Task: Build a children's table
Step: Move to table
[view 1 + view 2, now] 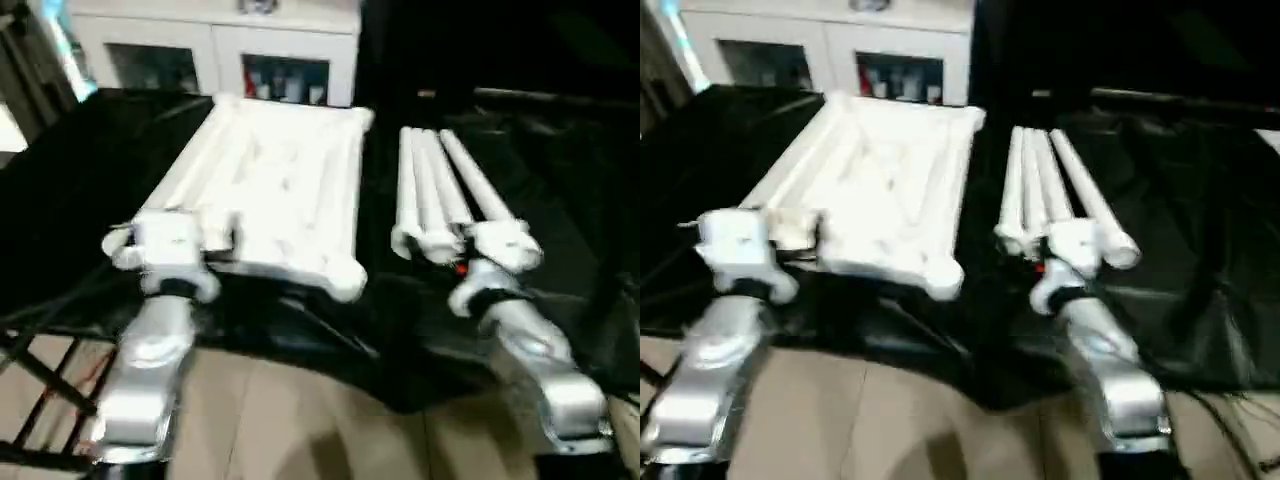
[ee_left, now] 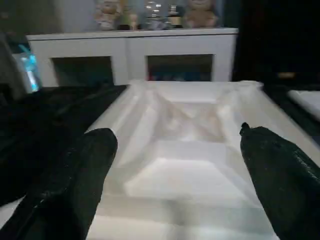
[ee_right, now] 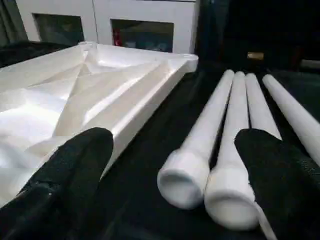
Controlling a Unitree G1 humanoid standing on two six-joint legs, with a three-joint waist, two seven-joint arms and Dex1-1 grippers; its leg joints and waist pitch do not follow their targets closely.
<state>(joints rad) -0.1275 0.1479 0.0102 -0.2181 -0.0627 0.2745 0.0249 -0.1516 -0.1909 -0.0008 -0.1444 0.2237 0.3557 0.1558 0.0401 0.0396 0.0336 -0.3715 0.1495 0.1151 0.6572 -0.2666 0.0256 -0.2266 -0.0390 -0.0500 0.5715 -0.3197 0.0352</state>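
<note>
Tabletop [image 2: 190, 150] | ahead of left pincer [image 2: 175, 165] | untouched, pincer spread

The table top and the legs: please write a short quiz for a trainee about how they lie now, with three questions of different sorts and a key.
1. True or false: the table top lies with its ribbed underside up.
2. How many legs lie on the black cloth beside the top? A) two B) four C) six
3. Fill in: the right gripper is open, and between its fingers you see the wide ends of two ____.

Key
1. True; the X braces show in the left wrist view, past the open left gripper.
2. B; four lie side by side, apart from the top.
3. legs; none is held yet.
</note>
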